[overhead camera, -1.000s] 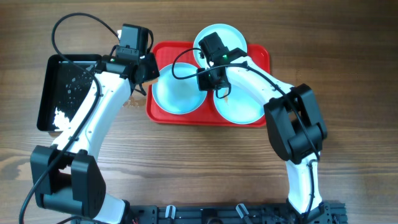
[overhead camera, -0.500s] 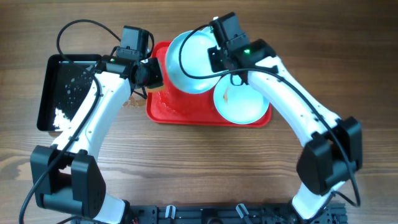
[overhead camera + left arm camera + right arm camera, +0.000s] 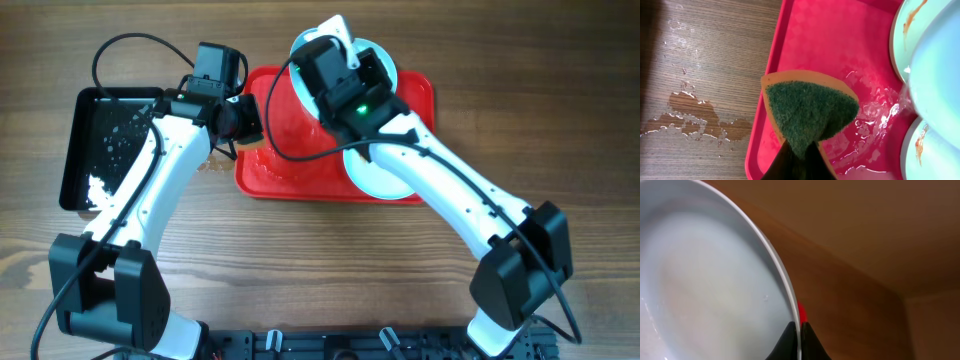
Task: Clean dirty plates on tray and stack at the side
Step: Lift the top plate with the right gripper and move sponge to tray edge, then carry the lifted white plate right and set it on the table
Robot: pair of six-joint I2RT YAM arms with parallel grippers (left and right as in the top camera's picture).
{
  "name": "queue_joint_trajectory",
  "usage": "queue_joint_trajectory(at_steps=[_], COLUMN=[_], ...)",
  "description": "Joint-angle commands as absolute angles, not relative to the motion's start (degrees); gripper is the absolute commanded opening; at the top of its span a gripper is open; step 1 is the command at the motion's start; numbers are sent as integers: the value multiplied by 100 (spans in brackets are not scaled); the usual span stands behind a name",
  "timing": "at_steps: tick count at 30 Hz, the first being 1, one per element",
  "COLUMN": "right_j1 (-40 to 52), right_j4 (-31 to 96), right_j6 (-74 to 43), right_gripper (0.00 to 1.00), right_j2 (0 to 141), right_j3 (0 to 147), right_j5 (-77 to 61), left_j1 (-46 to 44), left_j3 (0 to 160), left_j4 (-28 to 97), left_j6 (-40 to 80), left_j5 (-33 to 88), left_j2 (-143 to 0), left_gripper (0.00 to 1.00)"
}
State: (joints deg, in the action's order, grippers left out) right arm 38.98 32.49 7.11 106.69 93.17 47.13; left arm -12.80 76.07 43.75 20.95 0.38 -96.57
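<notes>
Jaws of my right gripper (image 3: 797, 336) pinch the rim of a pale plate (image 3: 705, 290), raised at top centre in the overhead view. My left gripper (image 3: 799, 162) clamps a green-faced sponge (image 3: 810, 107) over the wet red tray (image 3: 810, 40), smeared plates (image 3: 901, 40) at frame right.

Left arm (image 3: 150, 185): white links are running between black joints.
Right arm (image 3: 450, 190): white links, black joints; a green light (image 3: 361, 108) is glowing behind the wrist.
Cable (image 3: 108, 48): black, looping behind the left wrist.
Left gripper (image 3: 802, 150): dark slim fingers (image 3: 790, 164) are tapering toward the tips.
</notes>
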Motion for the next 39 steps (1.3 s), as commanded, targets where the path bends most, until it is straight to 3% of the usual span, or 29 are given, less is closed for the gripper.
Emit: queue_joint_trajectory(at_steps=[1,14,19,22,29,32,39], right_j1=[4077,4388,4392,4390,3900,3398,1702], right_j4=[2958,2705,3004,3524,4359,4473,5098], right_j6=[1396,1599,690,-134,-2123,-2316,-2587], right_gripper=[4,4,4,4,4,4,4], right_j2=[10521,10521,10521,10521,10484,10464,10464], right_j3=[9417,9417,9415,9417,9417,9417,9415], right_j5=[6064,6477,6346,5638,2576,1149,620], left_j1=[-1273,-1273,-1275,-1273,-1273,-1273,-1275], left_j3=[7607,7607,7607,7607,7607,7601,7599], left_j4=[4381,4383,4381,4377,4377,4379,4372], left_j6=[2171,2171,2171,2171,2171,2171,2171], left_j5=[110,110,110,108,108,108,106], left_j2=[-9579,-9579,-9579,-9579,-9581,-9581,-9581], left_gripper=[4,4,4,4,4,4,4])
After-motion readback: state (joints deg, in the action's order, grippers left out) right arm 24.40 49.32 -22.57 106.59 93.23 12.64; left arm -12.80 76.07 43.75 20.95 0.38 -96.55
